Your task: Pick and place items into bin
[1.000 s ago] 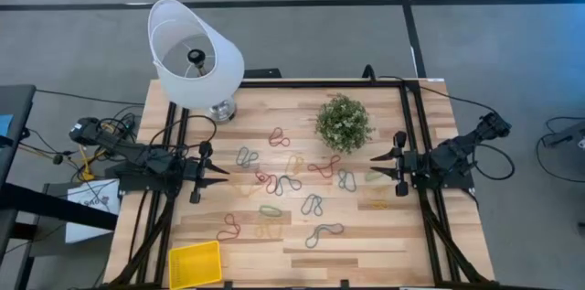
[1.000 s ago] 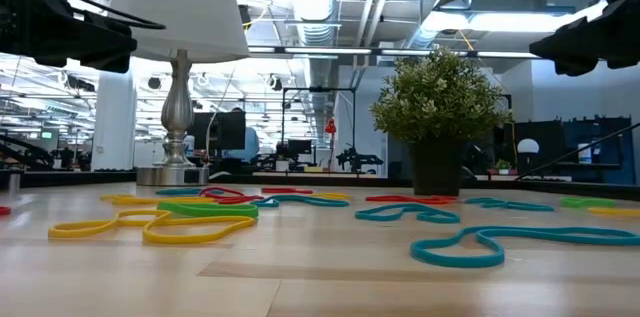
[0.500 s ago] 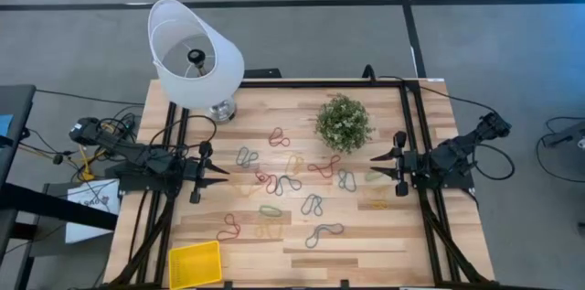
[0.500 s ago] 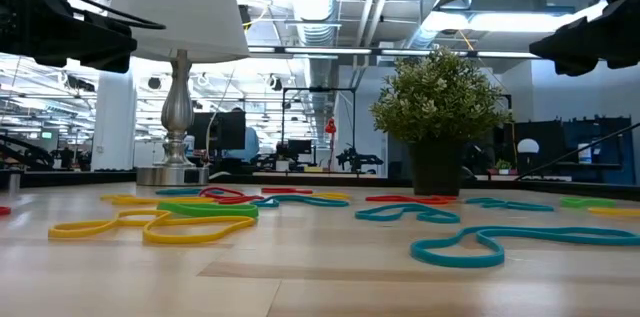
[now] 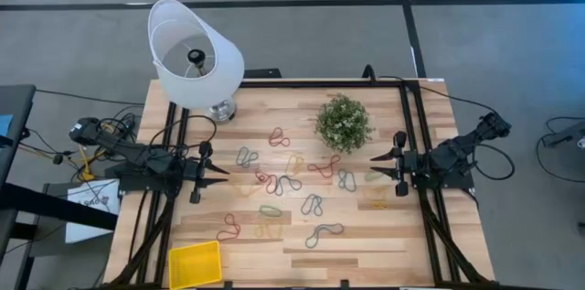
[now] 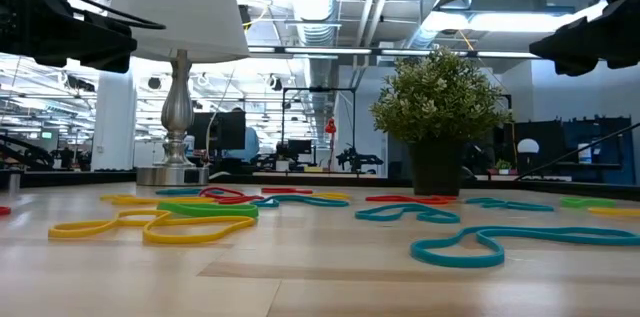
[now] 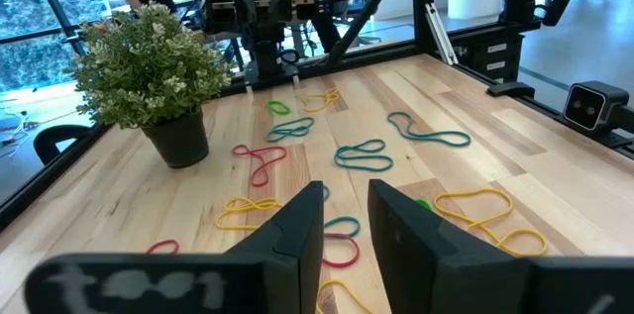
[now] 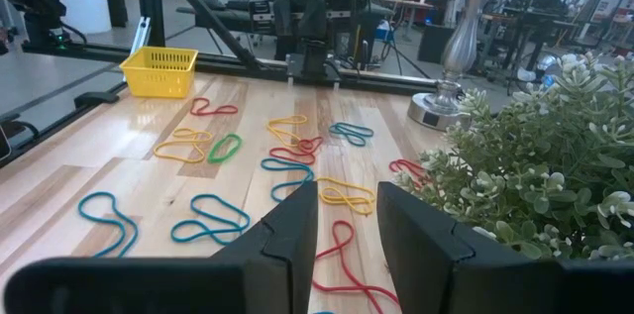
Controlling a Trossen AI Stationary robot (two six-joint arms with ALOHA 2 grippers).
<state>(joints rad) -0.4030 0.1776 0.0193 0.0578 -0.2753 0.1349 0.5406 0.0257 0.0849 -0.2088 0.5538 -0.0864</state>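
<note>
Nothing has moved since the earlier frames: both arms sit parked at the table edges. Left gripper hangs over the left edge, fingers a narrow gap apart, holding nothing; right gripper over the right edge, same narrow gap, empty. Low view cuts off both arms & doesn't show the bin. Bin, yellow, sits at near-left corner, slightly skewed to the table edge. Items lie flat, scattered mid-table betw. the grippers, long axes every which way. Lamp at far-left; its shade hides most of its stem from above. Plant stands right of centre, among the far items.
</note>
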